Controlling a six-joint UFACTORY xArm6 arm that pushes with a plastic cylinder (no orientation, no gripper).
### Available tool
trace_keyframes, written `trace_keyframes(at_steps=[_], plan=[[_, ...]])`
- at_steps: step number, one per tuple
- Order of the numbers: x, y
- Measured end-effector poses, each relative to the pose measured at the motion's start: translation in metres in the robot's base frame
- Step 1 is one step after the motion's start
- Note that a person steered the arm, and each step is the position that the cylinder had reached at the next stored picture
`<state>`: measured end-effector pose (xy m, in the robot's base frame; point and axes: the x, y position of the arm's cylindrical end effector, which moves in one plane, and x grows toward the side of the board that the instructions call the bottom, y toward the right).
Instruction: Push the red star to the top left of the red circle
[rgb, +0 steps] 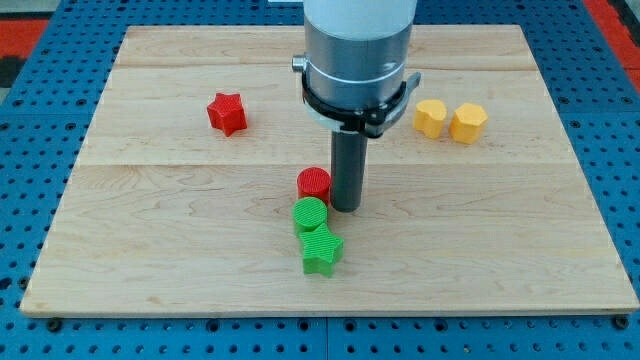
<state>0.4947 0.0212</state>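
The red star (227, 113) lies on the wooden board at the view's upper left. The red circle (313, 183) sits near the board's middle, well to the lower right of the star. My tip (346, 207) rests on the board just to the right of the red circle, close to it or touching it. The tip is far from the red star.
A green circle (309, 214) sits directly below the red circle, with a green star (321, 250) below that. A yellow heart-like block (430, 117) and a yellow hexagon (468, 122) lie at the upper right. The wooden board (150, 260) lies on a blue pegboard.
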Motion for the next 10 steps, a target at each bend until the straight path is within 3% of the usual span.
trace_keyframes(at_steps=[1,2,5,6,7,8,9,10], plan=[[-0.006,-0.01],[-0.049,0.005],[-0.204,-0.128],[-0.181,-0.187],[-0.122,-0.188],[-0.109,-0.155],[-0.136,-0.193],[-0.159,-0.188]])
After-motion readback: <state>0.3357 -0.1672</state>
